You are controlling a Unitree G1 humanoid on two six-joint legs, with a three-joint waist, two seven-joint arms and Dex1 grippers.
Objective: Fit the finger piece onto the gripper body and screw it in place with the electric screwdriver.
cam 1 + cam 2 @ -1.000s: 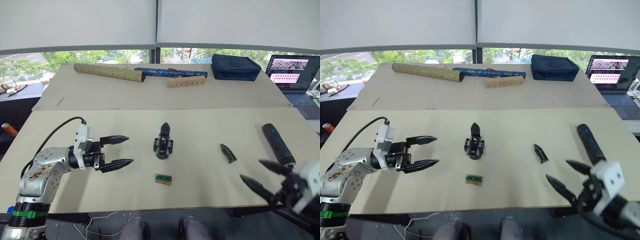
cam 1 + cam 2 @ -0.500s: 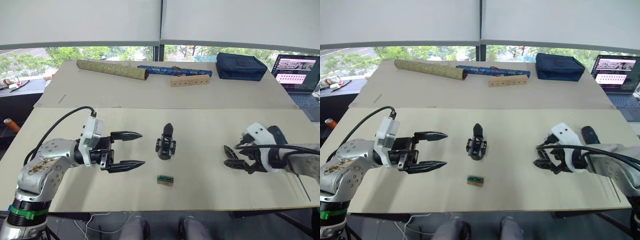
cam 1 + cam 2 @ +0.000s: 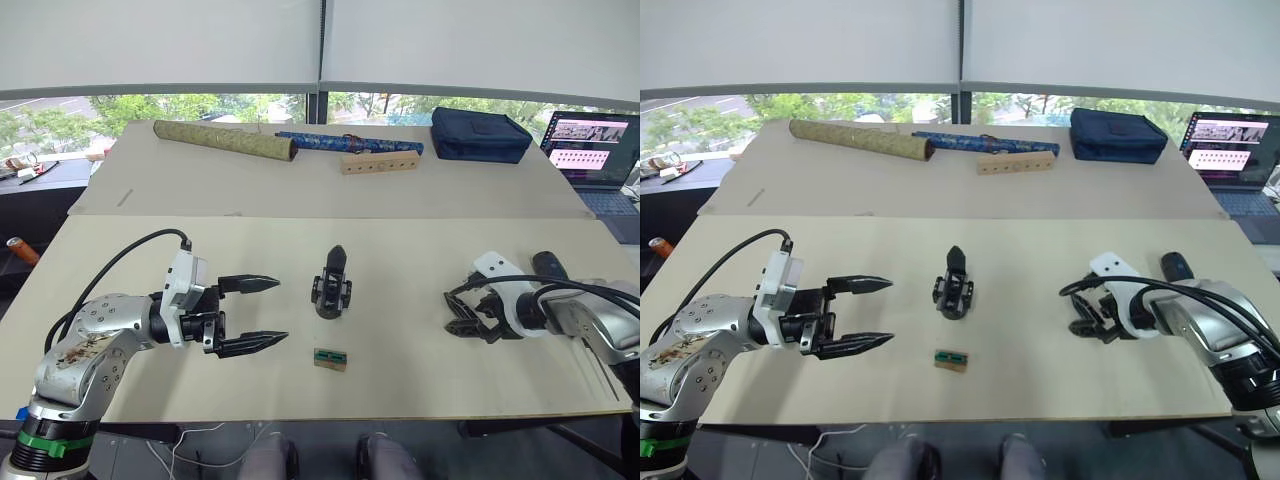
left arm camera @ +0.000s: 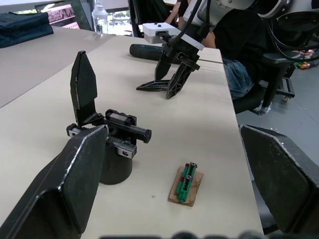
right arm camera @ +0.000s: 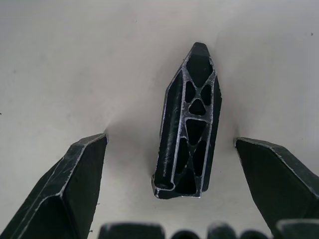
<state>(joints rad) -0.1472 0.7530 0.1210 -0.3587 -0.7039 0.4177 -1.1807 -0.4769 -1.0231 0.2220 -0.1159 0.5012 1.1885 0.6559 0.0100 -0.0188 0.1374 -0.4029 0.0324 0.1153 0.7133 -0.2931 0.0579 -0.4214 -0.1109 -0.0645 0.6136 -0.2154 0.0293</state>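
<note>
The gripper body (image 3: pixel 331 286) stands upright mid-table, one black finger pointing up. The finger piece (image 5: pixel 188 144) lies flat on the table between the fingers of my right gripper (image 3: pixel 461 315). That gripper is open, with a gap on each side of the piece. The electric screwdriver (image 3: pixel 546 264) lies just behind my right wrist, mostly hidden by the arm. My left gripper (image 3: pixel 281 311) is open and empty. It hovers left of the gripper body with its tips pointing toward it.
A small green-and-brown block (image 3: pixel 329 358) lies in front of the gripper body. On the far table are a patterned roll (image 3: pixel 220 140), a blue roll (image 3: pixel 340 142), a wooden block with holes (image 3: pixel 378 162), a dark bag (image 3: pixel 478 133) and a laptop (image 3: pixel 590 140).
My right gripper came in from the front right edge to the finger piece and now straddles it low on the table. My left gripper advanced toward the gripper body, then eased back slightly.
</note>
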